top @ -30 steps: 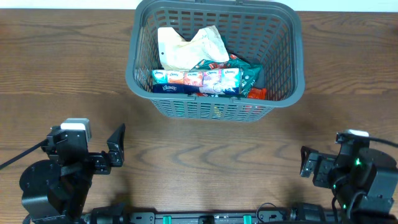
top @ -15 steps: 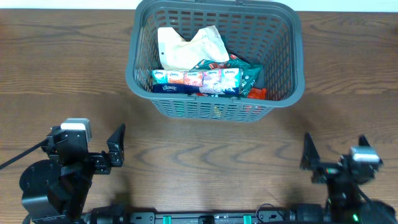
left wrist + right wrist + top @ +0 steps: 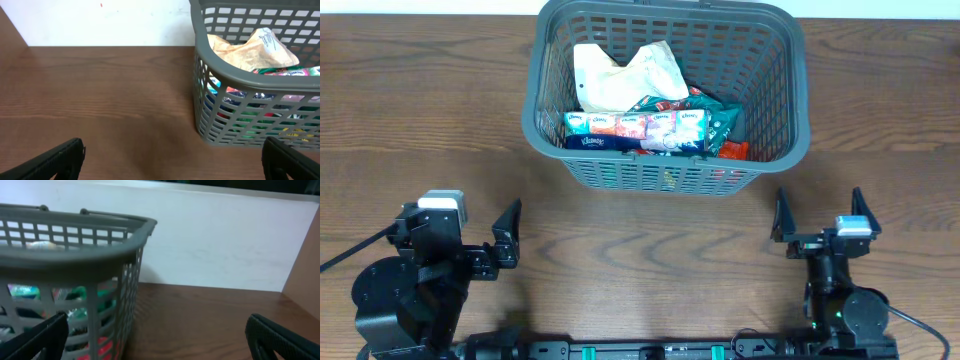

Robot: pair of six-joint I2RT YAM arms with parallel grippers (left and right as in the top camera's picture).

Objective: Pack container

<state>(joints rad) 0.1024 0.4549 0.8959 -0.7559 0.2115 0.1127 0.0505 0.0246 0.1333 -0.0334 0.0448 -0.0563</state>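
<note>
Two arms low in frame, left idle, right moving. Left pincer (image 3: 470,228) lower left, jaws spread wide, nothing between them. Right pincer (image 3: 820,215) lower right, also released, empty. Container (image 3: 660,176) upper centre on tabletop (image 3: 640,255), upright, close to the right pincer. Inside: tissue packs (image 3: 635,128) along near wall, crumpled cream bag (image 3: 625,72) behind, green packet (image 3: 720,120) at right.

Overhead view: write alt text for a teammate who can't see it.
A dark grey lattice container stands far-centre on a wooden table, holding Kleenex tissue packs, a crumpled cream bag and a green packet. The left gripper and right gripper sit near the front edge, open and empty.
</note>
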